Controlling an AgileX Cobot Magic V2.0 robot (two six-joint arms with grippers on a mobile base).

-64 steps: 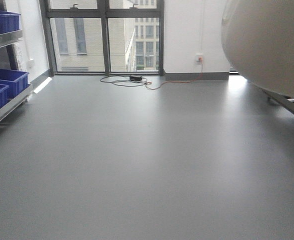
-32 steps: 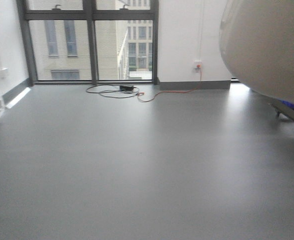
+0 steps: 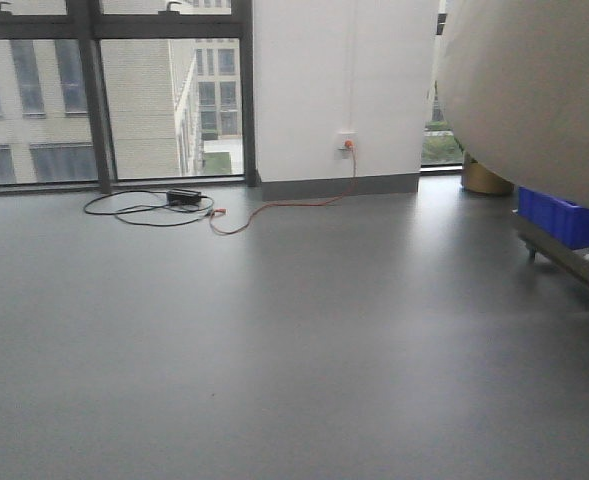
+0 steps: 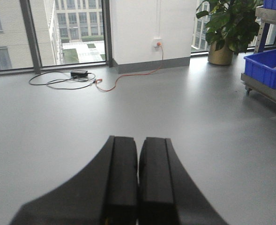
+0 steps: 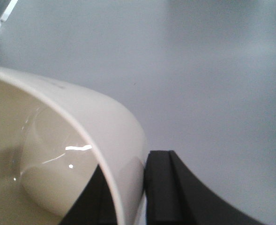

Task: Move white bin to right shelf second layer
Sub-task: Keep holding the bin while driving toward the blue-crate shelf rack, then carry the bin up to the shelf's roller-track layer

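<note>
Half swung rightward toward right shelf (image 4: 264,89); pinching white bin (image 5: 58,154) rim in right hand (image 5: 128,190); with left hand (image 4: 138,154) pressed together.

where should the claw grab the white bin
Take the white bin by its thin rim, coming over the open top: one finger inside the wall, one outside. The rounded body looks too wide to span; the right claw pinches it this way.
</note>
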